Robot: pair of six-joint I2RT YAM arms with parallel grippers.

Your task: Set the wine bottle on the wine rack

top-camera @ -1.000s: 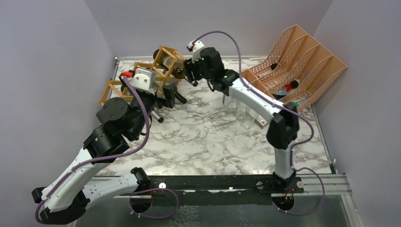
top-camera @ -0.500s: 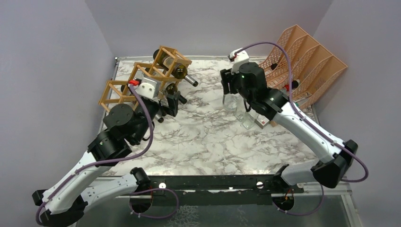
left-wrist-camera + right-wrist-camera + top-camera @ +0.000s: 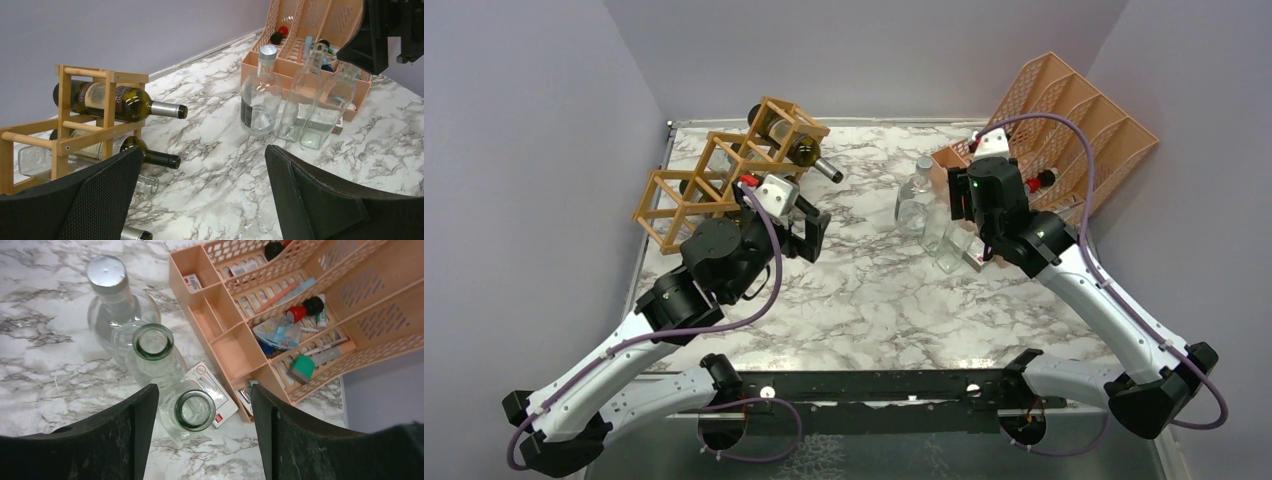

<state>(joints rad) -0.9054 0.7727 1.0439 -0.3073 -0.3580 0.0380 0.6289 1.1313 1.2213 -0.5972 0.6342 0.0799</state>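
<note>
The tan wooden wine rack stands at the back left and also shows in the left wrist view. A dark green wine bottle lies in its top cell with the neck sticking out. A second dark bottle lies in a lower cell. My left gripper is open and empty just right of the rack, over bare marble. My right gripper is open and empty above several clear glass bottles, with nothing between its fingers.
The clear bottles stand at the right middle, one with a silver cap. The salmon-orange file organiser holds small items behind them. A small card box lies beside them. A clear bottle neck pokes out low on the rack.
My right gripper left the top bottle's neck at the rack and swung right, over the clear bottles. My left gripper drew back from the rack toward the table's middle.
</note>
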